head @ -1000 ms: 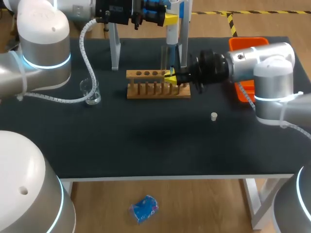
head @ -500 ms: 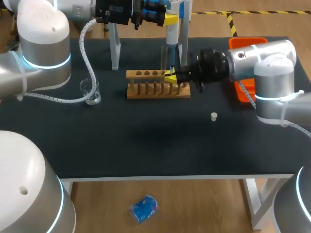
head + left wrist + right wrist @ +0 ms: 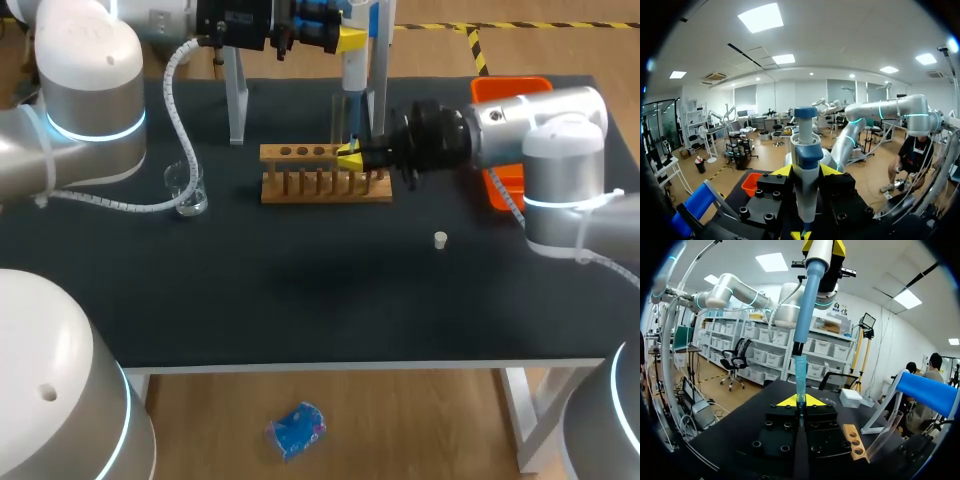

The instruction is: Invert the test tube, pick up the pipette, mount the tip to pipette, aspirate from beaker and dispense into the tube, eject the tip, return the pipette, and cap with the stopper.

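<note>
Gripping the pipette (image 3: 355, 65) upright, left fingers (image 3: 350, 40) hang above the pipette tip (image 3: 338, 120) that horizontal right fingers (image 3: 348, 158) clasp.

The head view looks down on the table (image 3: 300, 290); both wrist views closely share the pipette (image 3: 807, 305).

Left arm (image 3: 90, 90) stretches sideways, its end effector (image 3: 345, 40) clamped on a pipette (image 3: 355, 65), directly above the right end effector (image 3: 350, 155). Right arm (image 3: 540, 120) lies level, wrist horizontal, fingers closed around a pipette tip (image 3: 340, 115)
</note>
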